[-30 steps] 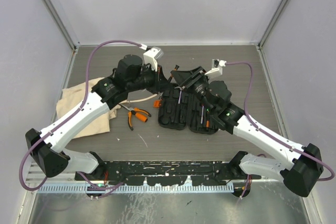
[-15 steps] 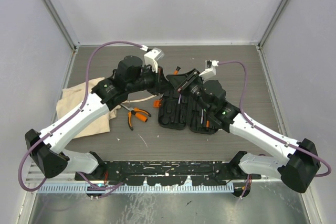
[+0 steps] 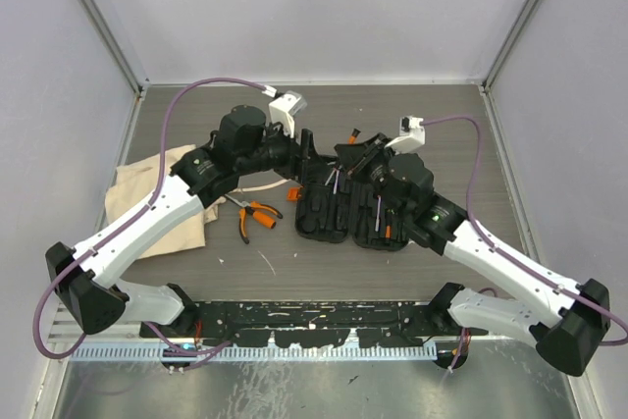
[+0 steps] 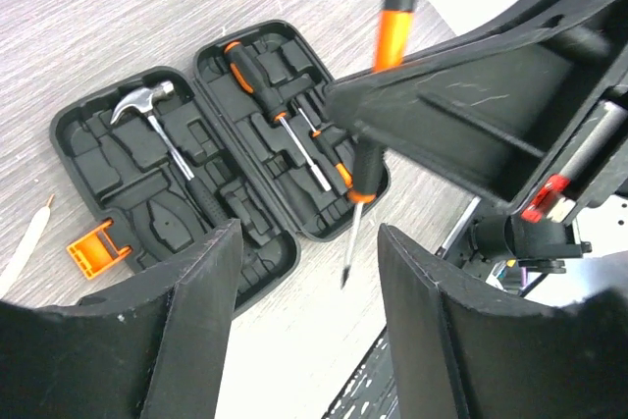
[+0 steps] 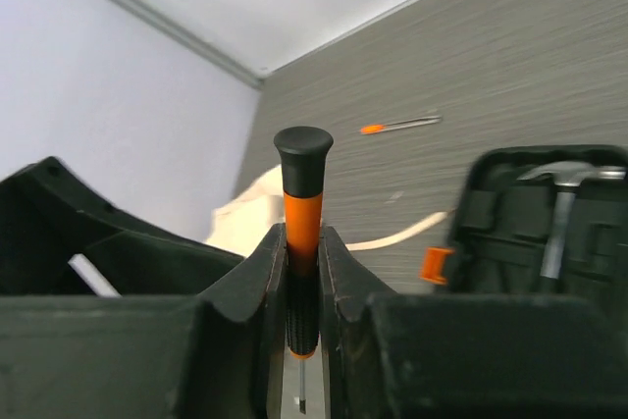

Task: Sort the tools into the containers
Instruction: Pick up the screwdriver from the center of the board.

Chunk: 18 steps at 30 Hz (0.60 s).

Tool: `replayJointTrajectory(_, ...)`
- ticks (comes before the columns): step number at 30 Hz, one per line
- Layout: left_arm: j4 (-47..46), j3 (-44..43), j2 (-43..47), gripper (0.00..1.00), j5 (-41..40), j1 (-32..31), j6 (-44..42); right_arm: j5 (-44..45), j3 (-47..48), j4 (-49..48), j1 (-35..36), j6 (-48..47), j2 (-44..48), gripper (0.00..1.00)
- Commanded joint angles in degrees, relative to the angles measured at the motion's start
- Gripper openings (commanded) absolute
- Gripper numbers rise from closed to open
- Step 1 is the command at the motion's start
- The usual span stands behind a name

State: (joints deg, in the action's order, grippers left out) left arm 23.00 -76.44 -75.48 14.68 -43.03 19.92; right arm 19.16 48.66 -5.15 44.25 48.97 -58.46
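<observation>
While the right gripper (image 5: 302,242) pinches the black and orange handle of a screwdriver (image 5: 300,159) tight between its two fingers, the left gripper (image 4: 306,272) is wide open and holds nothing. The screwdriver is held closer to level than upright, with its thin metal tip pointing to the front left. It hangs in the air above the far edge of the tool case (image 4: 106,159) and touches nothing but the right fingers.

The tool case lies open and flat on the table (image 4: 88,7). A hammer (image 4: 157,120) sits in one half. Other screwdrivers (image 4: 257,80) sit in the other half. Some slots look free.

Farther out, the pliers (image 3: 253,213) lie on the table just left of the case. The cloth bag (image 3: 147,198) lies past them, under the left arm. A thin driver (image 5: 397,126) with an orange end lies alone on the table. A pale stick (image 4: 27,240) lies near the case too.

I think the step now is putting this screwdriver away in the case. Next, the right arm needs to tip the tool flat, line it up with a free slot beside the other screwdrivers, and bring it down gently. Only then should the fingers let go. If it is crooked, it may not sit in the slot. The pliers and thin driver are not put away yet.
</observation>
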Motion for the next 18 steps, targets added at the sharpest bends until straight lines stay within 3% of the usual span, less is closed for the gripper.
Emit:
replayJointTrajectory(1, 0.6, 0.6, 2.3, 0.59, -3.0, -0.1, -2.2, 10.3, 3.9, 11.6, -0.6, -8.2, 4.1, 0.01)
replayJointTrajectory(5, 3.6, 0.7, 2.3, 0.62, -5.9, 0.2, -3.8, 11.3, 6.7, 23.4, -4.0, -11.5, 4.6, 0.00)
replayJointTrajectory(8, 6.2, 0.1, 1.7, 0.62, -7.7, 0.8, -5.2, 5.8, 8.5, 29.5, -10.5, -13.2, 3.4, 0.00)
replayJointTrajectory(14, 8.8, -1.2, -1.1, 0.64, -12.0, 1.3, -9.4, -10.8, 11.7, 35.5, -24.8, -19.4, -4.9, 0.00)
replayJointTrajectory(18, 8.5, -0.2, -2.8, 0.65, -16.4, 1.5, -10.9, -12.5, 13.5, 36.7, -27.3, -23.2, -12.4, 0.01)
